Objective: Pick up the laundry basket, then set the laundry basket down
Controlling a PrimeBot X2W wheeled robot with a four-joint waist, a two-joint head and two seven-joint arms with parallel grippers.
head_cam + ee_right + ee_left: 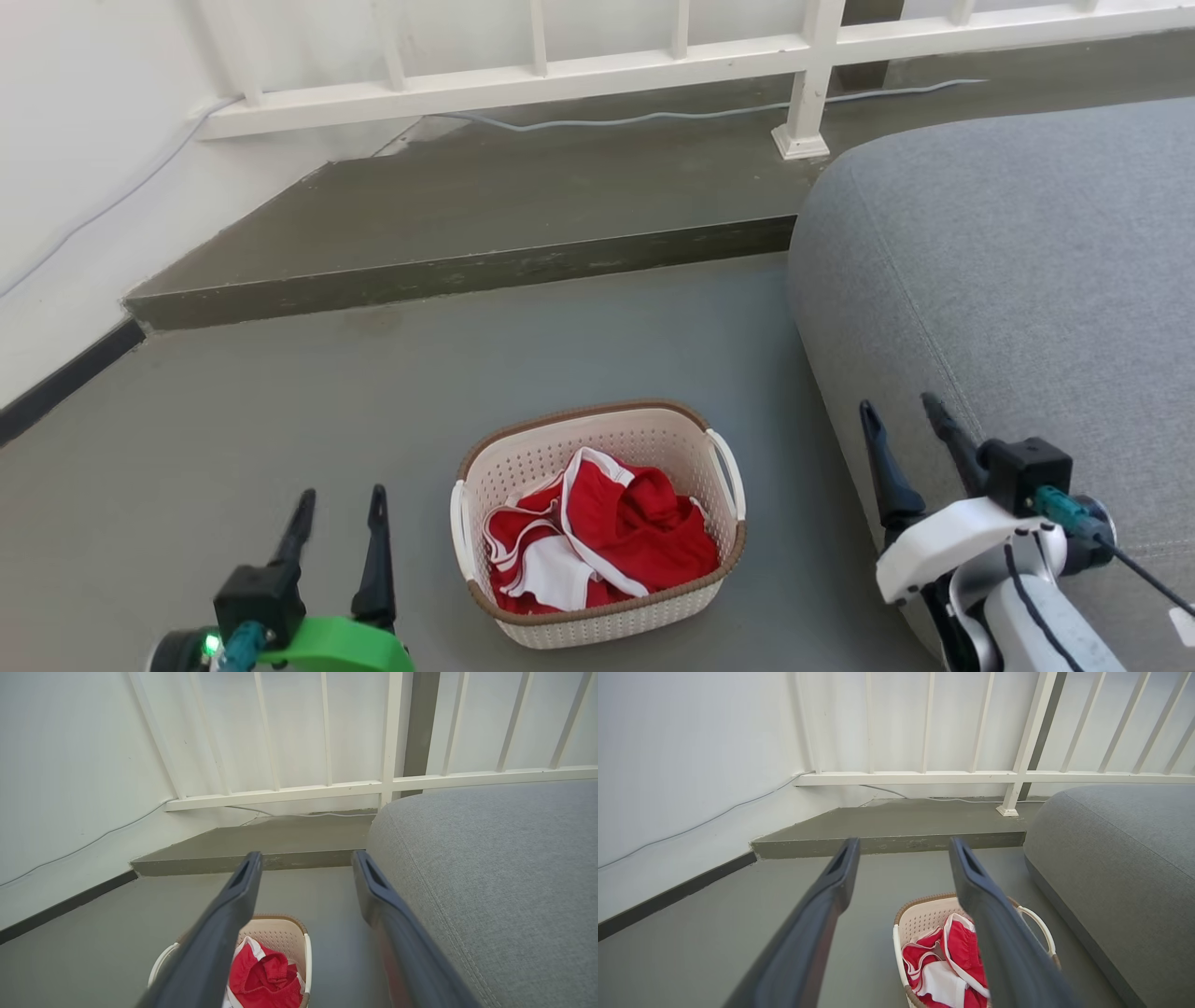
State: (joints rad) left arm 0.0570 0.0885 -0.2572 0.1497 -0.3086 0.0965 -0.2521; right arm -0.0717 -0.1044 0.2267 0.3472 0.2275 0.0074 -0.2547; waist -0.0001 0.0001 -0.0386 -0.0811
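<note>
The laundry basket (597, 623) sat on the floor between the two hands, its white handles facing left and right. The left hand (342, 493) and right hand (898, 403) were both spread and empty; the left seemed nearer, the right up beside the sofa (1027, 280)

Soft, even daylight fills all three views, with no glare. The white wall (93, 140) and railing (560, 84) beyond the laundry basket (597, 523) are brightest, washed pale in the wrist views. Shadows are faint; the step (467, 271) behind the basket has a darker front. The head view is sharp. In the wrist views the fingers (831, 891) blur low down and the railing bars fan outward.
</note>
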